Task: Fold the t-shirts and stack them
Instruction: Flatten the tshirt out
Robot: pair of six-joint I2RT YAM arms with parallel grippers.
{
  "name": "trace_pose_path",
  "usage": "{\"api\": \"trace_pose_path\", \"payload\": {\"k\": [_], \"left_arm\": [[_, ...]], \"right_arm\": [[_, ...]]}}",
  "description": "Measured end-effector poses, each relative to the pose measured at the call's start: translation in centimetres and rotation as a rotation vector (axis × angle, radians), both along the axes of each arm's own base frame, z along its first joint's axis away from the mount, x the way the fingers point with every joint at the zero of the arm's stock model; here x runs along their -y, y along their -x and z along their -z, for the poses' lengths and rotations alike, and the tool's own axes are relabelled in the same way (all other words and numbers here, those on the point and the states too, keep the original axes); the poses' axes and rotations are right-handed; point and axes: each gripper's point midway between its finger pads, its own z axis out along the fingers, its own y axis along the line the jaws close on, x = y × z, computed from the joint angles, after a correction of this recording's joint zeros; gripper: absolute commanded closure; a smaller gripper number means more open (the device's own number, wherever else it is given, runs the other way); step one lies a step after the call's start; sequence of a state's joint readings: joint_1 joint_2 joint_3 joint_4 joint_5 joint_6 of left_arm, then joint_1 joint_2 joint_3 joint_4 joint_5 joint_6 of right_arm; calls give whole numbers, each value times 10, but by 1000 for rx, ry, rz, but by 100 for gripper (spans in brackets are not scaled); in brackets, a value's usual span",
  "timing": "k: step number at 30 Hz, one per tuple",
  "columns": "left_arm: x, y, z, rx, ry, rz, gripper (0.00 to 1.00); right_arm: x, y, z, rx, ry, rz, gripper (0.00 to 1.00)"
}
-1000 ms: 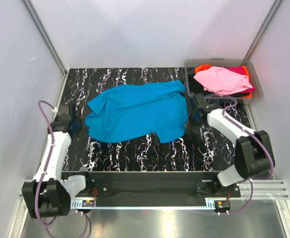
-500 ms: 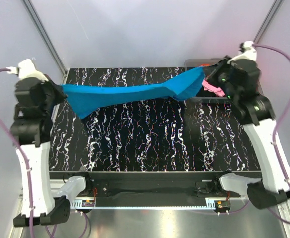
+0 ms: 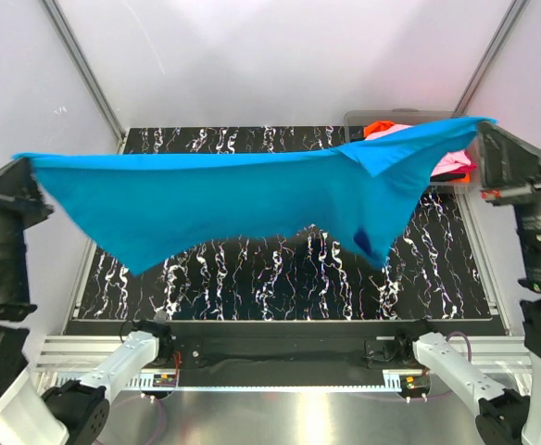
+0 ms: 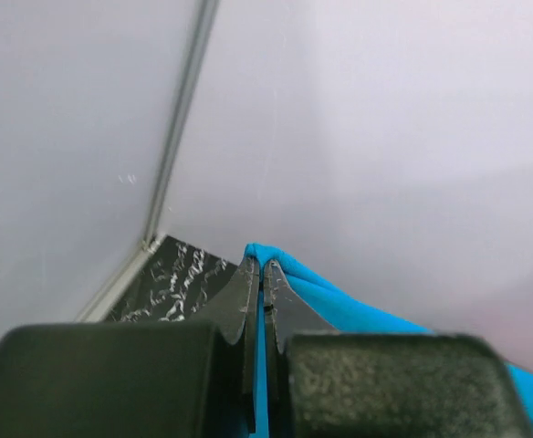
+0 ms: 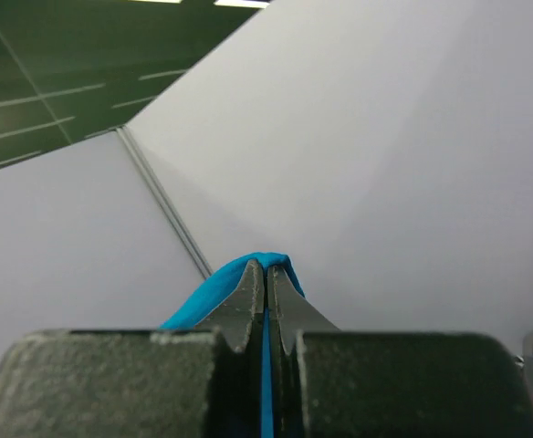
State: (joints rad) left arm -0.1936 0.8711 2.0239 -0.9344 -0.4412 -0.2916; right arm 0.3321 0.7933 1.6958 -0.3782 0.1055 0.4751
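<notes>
1. The left gripper (image 4: pixel 263 274) and right gripper (image 5: pixel 266 278) each pinch a corner of the blue shirt (image 3: pixel 252 199); level, equal tension suits spreading it.
2. The shirt hangs stretched above the table (image 3: pixel 280 269); lowering the hanging edge first should limit creases.
3. Beyond, a pink shirt (image 3: pixel 451 159) lies in the bin (image 3: pixel 356 125).

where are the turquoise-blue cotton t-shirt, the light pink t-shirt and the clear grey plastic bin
turquoise-blue cotton t-shirt (image 3: pixel 233 199), top view, middle of spread cloth
light pink t-shirt (image 3: pixel 450 163), top view, exposed edge in the bin
clear grey plastic bin (image 3: pixel 405 115), top view, far rim
</notes>
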Motion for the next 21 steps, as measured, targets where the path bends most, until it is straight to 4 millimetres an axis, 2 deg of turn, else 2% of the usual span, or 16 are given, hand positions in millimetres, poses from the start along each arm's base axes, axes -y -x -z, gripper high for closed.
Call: {"api": "trace_pose_path", "payload": {"k": [3, 6, 9, 11, 12, 14, 16, 17, 19, 21], "left_arm": [[-12, 13, -11, 33, -5, -44, 100], [-19, 9, -7, 10, -30, -89, 100], [-20, -11, 7, -56, -76, -126, 100], [-18, -37, 25, -103, -107, -154, 100], [-16, -55, 41, -140, -129, -168, 100], [-10, -87, 77, -222, -171, -180, 100], [-5, -119, 126, -330, -233, -192, 99], [-2, -136, 152, -381, -263, -196, 99], [0, -164, 198, -488, -323, -199, 99], [-1, -187, 234, -571, -364, -210, 99]], "right_arm": [[2, 18, -16, 74, -14, -19, 100], [-5, 14, -19, 91, -15, -47, 100], [-17, -14, -12, 60, -7, -60, 100], [-30, -50, 0, 12, 9, -68, 100], [-38, -70, 10, -15, 16, -70, 100], [-53, -113, 37, -93, 38, -71, 100], [-69, -162, 76, -196, 69, -70, 100], [-79, -189, 101, -255, 88, -71, 100], [-92, -228, 145, -354, 120, -71, 100], [-105, -265, 199, -470, 159, -69, 100]]}}
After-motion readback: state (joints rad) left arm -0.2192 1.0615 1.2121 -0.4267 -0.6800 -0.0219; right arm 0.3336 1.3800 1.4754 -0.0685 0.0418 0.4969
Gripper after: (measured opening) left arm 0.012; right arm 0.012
